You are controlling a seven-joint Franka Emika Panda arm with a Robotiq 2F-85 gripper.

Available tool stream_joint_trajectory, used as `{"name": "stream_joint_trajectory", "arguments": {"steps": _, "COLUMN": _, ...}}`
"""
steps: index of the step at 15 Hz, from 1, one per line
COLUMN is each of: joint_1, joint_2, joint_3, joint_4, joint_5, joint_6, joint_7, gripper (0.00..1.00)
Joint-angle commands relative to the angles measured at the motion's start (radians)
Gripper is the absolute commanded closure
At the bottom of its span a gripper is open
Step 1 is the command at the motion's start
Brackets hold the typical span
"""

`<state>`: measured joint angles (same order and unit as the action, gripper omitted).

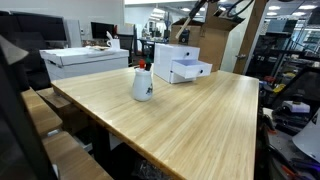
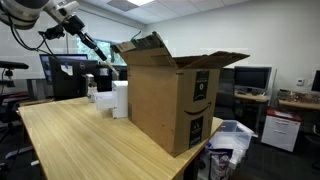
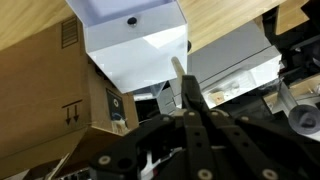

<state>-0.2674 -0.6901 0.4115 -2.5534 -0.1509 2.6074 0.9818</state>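
Above the white drawer unit, claw pressed together, cardboard box bearing upright-arrows symbol, its lettering unreadable

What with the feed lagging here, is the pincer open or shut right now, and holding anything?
Pincer: shut, fingers together, a thin pale stick held; it hangs over the white box.

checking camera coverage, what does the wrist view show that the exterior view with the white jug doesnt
Only the wrist view: the shut tool close up. Only the exterior view: the white jug with a red top. Both: the drawer unit, the brown cardboard box and the light wooden table.
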Motion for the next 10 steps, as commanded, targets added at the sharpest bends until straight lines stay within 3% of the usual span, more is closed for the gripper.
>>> {"name": "stream_joint_trajectory", "arguments": {"steps": 1, "joint_1": 0.040, "joint_2": -0.069, "joint_3": -0.034, "joint_4": -0.010, "joint_5": -0.028, "joint_6": -0.123, "joint_7": -0.030, "gripper": 0.97}}
{"name": "stream_joint_trajectory", "arguments": {"steps": 4, "joint_1": 0.091, "joint_2": -0.084, "joint_3": -0.053, "joint_4": -0.004, "joint_5": -0.013, "joint_6": -0.229, "joint_7": -0.036, "gripper": 0.97}}
{"name": "stream_joint_trajectory", "arguments": {"steps": 10, "joint_1": 0.166, "joint_2": -0.065, "joint_3": -0.057, "joint_4": -0.009, "joint_5": -0.005, "joint_6": -0.323, "joint_7": -0.024, "gripper": 0.97}}
